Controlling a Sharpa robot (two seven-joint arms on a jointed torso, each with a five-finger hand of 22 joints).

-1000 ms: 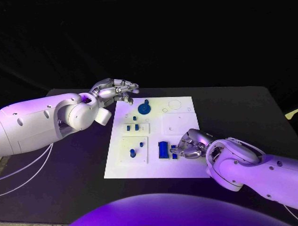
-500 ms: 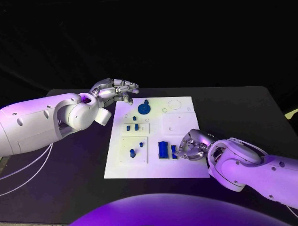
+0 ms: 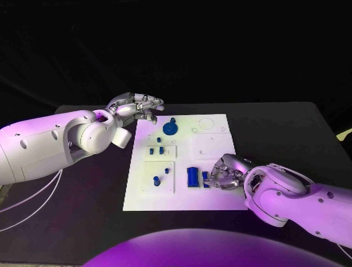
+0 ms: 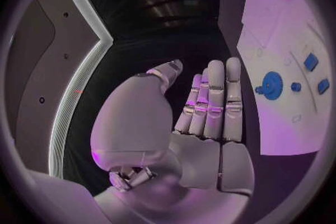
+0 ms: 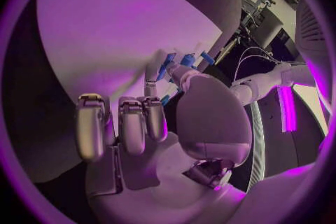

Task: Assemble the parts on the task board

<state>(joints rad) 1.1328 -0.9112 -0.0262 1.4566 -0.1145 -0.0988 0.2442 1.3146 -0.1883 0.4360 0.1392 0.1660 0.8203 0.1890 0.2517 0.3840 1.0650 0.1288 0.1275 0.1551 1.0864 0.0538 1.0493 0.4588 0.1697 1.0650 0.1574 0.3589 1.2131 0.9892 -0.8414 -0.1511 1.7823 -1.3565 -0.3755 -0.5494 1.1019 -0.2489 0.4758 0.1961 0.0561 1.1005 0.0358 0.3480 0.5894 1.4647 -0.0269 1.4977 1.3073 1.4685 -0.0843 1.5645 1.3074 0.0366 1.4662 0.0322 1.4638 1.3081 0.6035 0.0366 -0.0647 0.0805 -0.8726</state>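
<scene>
Blue round part (image 4: 272, 85) clearest by left hand (image 4: 210, 102).

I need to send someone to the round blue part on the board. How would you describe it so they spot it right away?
Start at the white task board in the middle of the black table. Go to its far end, the side nearest the left robot hand. The round blue part is the one disc-shaped piece; the other blue parts are small blocks and bars.
</scene>
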